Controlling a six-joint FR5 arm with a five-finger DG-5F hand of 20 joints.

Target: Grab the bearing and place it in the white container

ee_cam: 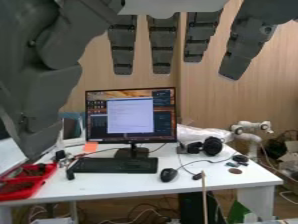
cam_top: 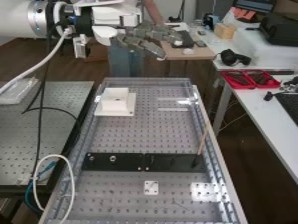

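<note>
- Arm, white: enters from the upper left of the high view, its flange above and beyond the desk's far end.
- Hand, dark grey: raised well above the desk, fingers reaching toward the right of the high view and slightly downward.
- Same hand, wrist view: fingers straight and spread, gaps between them; thumb standing well apart from the fingers.
- White container: boxy, on a flat square base, upright near the desk's far left corner; interior not distinguishable.
- Red trays: a pair, side by side on the white side table, holding dark articles of uncertain kind.
- Bearing: whereabouts cannot be told.
- Black bar: flat, lying across the desk, nearer the camera than the white container.
- Smaller nut: on the bar, toward its left end.
- Larger nut: on the bar, just right of the smaller nut, apart from it.
- Thin stick: wooden, slightly tilted, rising near the bar's right end.
</note>
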